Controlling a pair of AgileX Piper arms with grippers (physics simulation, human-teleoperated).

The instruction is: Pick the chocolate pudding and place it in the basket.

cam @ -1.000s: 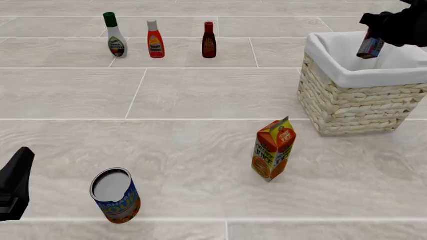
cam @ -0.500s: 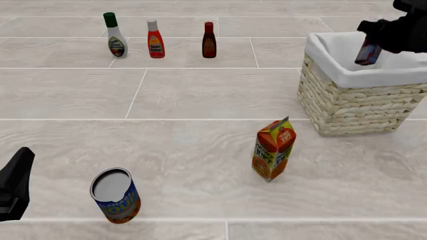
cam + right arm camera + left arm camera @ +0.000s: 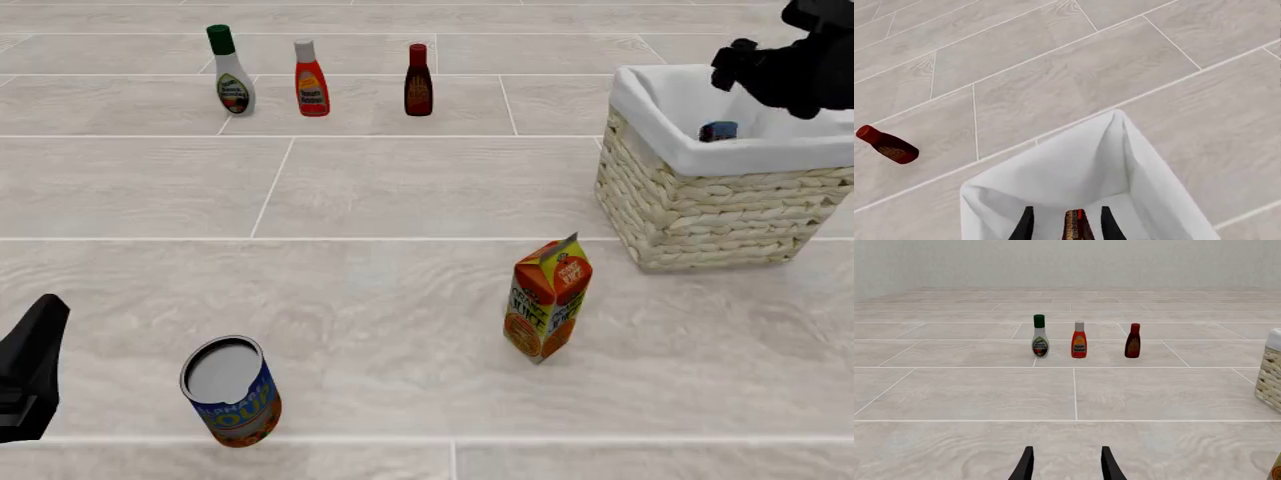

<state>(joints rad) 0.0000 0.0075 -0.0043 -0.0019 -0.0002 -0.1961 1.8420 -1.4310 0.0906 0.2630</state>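
Observation:
The chocolate pudding [image 3: 718, 130] lies inside the basket [image 3: 707, 210], with only its blue edge showing above the white lining. In the right wrist view the pudding [image 3: 1077, 226] sits down in the basket's lining [image 3: 1054, 185] between my two fingers, touching neither. My right gripper [image 3: 737, 68] hovers above the basket's far right side, open and empty. My left gripper [image 3: 1066, 467] is open and empty, low at the near left of the table [image 3: 30, 385].
Three sauce bottles stand in a row at the back: white-green [image 3: 231, 72], orange [image 3: 311, 80], dark red [image 3: 418, 82]. An orange juice carton [image 3: 547, 298] stands in front of the basket. A blue-and-orange can [image 3: 231, 390] stands at the near left.
The right gripper let go of the pudding, which dropped from above the rim down into the basket. The left arm has not moved.

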